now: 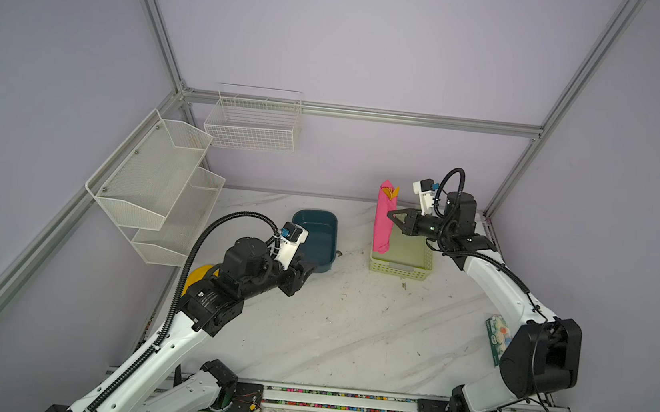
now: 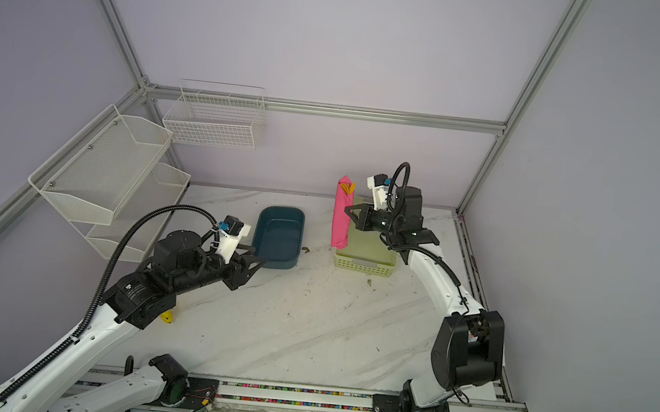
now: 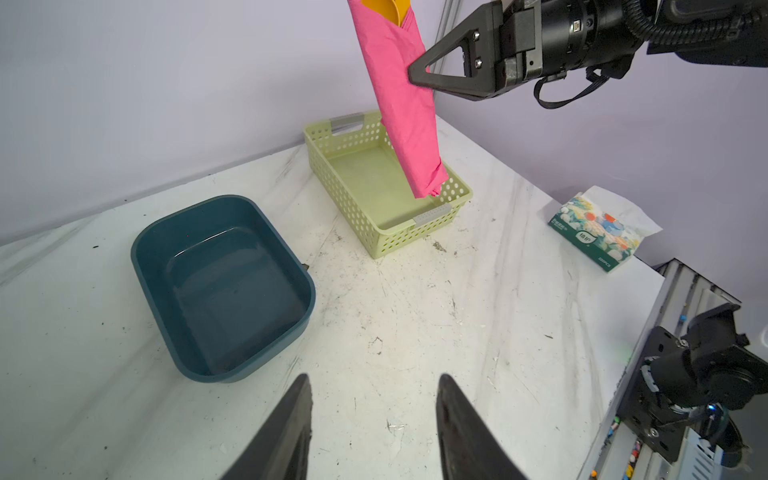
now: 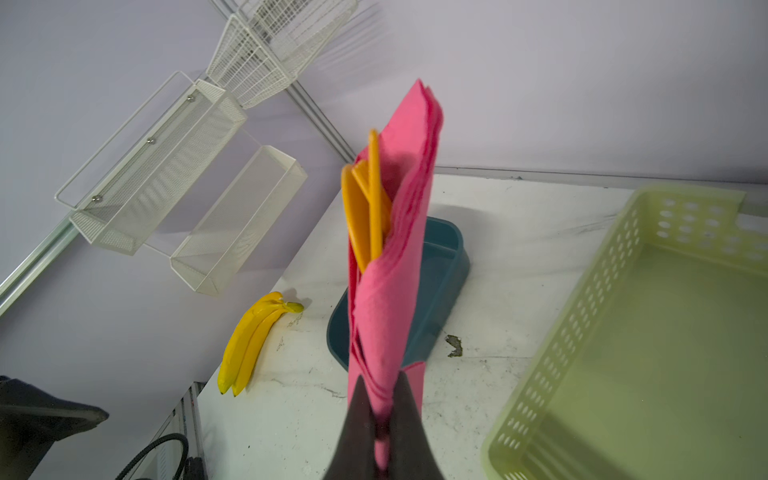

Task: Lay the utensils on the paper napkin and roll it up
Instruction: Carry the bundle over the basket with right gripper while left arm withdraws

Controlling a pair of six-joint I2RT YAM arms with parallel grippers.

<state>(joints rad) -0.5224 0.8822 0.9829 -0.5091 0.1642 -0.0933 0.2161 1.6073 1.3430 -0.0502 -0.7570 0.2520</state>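
The rolled paper napkin (image 1: 380,233) is held upright over the green perforated basket (image 3: 395,237), pinched by the closed right gripper (image 1: 390,216), with the orange utensils (image 4: 365,208) protruding on top. The left gripper (image 3: 374,378) is seen open and empty. The utensils could be lost through the loose lower end, or the roll undone. Lettering on the tissue packet (image 3: 594,232) cannot be read.

- I see a blue tub (image 3: 232,291) on the marble bench (image 1: 348,334), with a green perforated basket (image 3: 374,178) near it.
- Bananas (image 4: 249,340) lie by the left wall, below the mesh shelves (image 1: 155,180).
- A tissue packet (image 3: 598,235) sits at my right edge.
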